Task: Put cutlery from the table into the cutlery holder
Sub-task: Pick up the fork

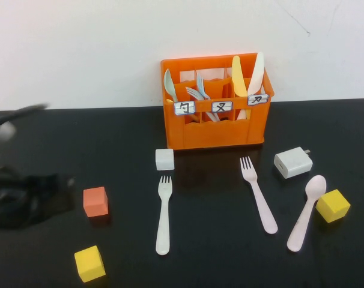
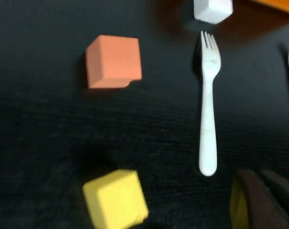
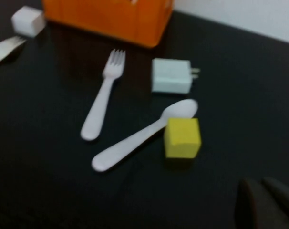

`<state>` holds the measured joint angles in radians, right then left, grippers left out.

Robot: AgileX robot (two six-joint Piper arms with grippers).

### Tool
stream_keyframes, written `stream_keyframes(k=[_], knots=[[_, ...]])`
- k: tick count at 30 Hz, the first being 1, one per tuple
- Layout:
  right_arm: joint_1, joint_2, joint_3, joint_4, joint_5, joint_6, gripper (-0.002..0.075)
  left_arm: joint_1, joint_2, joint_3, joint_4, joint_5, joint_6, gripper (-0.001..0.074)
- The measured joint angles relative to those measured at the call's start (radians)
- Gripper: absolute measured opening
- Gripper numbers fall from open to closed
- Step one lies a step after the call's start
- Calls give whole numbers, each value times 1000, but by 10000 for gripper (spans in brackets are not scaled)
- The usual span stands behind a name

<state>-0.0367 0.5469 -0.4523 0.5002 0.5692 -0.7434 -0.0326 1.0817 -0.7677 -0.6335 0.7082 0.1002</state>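
The orange cutlery holder [image 1: 212, 129] stands at the back of the black table and holds several utensils. A white fork [image 1: 163, 216] lies in front of it on the left and also shows in the left wrist view [image 2: 209, 102]. A pink fork [image 1: 258, 195] and a pink spoon [image 1: 306, 212] lie to the right; the fork [image 3: 102, 98] and spoon [image 3: 142, 136] also show in the right wrist view. My left gripper [image 2: 266, 191] is shut and empty, hovering to the left of the orange cube. My right gripper [image 3: 261, 191] is shut and empty, short of the spoon.
An orange cube [image 1: 95, 201], a yellow cube [image 1: 89, 263] and a small white cube [image 1: 164, 159] sit around the white fork. A white charger [image 1: 292, 162] and another yellow cube [image 1: 332, 206] flank the spoon. My left arm [image 1: 20, 195] is blurred at the far left.
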Motion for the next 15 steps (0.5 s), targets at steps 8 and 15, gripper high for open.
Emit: stream_keyframes(k=[8,15], knots=[[0,107,0,49,11,-141,-2,-288,286,-216,320,-25,-254,-3],[0,189,0,49,7,-156,-2,-506,498,-409,722,53,-633,-3]])
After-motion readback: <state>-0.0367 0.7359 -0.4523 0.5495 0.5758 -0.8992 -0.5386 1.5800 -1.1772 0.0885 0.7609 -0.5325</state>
